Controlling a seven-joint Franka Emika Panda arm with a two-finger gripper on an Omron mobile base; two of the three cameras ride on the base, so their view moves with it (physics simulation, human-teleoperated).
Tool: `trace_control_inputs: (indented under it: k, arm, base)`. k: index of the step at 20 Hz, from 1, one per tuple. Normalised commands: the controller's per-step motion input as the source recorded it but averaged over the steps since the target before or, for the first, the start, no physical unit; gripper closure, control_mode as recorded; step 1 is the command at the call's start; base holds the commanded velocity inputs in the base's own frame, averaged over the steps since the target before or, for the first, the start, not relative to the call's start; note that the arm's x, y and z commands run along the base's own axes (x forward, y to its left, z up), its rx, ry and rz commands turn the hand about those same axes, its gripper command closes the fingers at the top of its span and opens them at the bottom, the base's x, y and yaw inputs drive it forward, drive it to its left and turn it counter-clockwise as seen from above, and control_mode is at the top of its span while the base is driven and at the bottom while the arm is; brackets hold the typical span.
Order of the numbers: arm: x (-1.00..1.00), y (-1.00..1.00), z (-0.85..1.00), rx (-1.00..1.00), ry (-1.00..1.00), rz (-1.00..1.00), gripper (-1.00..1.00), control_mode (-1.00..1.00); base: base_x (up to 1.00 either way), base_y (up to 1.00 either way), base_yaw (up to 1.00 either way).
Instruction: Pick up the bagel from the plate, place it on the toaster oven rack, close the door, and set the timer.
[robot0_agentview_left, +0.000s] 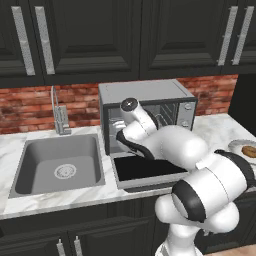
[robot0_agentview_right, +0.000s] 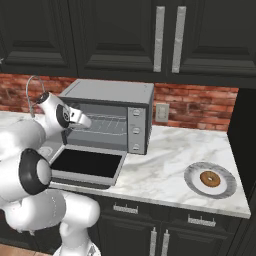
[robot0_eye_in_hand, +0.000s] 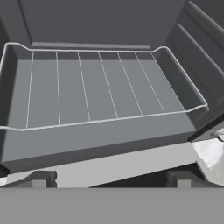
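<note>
Bagel (robot0_agentview_right: 209, 179) sits near the middle of the plate (robot0_agentview_right: 192, 172), on the marble counter (robot0_agentview_right: 160, 160) well to the right of the toaster oven (robot0_agentview_right: 110, 92); in the left base view the same bagel (robot0_agentview_left: 249, 151) shows at the far right edge on its plate (robot0_agentview_left: 235, 146). It has not been picked up.

The gripper (robot0_eye_in_hand: 111, 177) hangs at the oven mouth with its fingers spread wide and nothing between them, looking down onto the wire rack (robot0_eye_in_hand: 100, 87), which is bare. The door (robot0_agentview_right: 87, 164) lies dropped open and flat, its dark glass facing up, in front of the cavity.

Judging by looks, the bagel should be light and somewhat soft, with a dry crust that gives decent friction, so slipping is unlikely, but a hard squeeze could dent it. It is small and ring-shaped, lying flat. The sensible hold seems to be from above, fingers closing across its outer edges through the middle height, or one finger into the hole and one outside if the hole allows. The plate's raised rim leaves room around it, though the fingertips must stop short of the plate. The plate itself is smooth and could slide if nudged sideways.

The arm must first swing right, away from the oven.
</note>
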Motion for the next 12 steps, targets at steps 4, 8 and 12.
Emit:
trace_control_inputs:
  k: [4,8,12]
  arm:
    - [0.49,0.00,-0.30,0.00,-0.03,0.00,-1.00,-1.00]
    - [0.43,0.00,-0.20,0.00,0.00,0.00,-1.00,-1.00]
    - [0.37,0.00,-0.01,0.00,0.00,0.00,-1.00,-1.00]
  base:
    - [0.00,0.00,0.00]
    - [0.00,0.00,0.00]
    - [0.00,0.00,0.00]
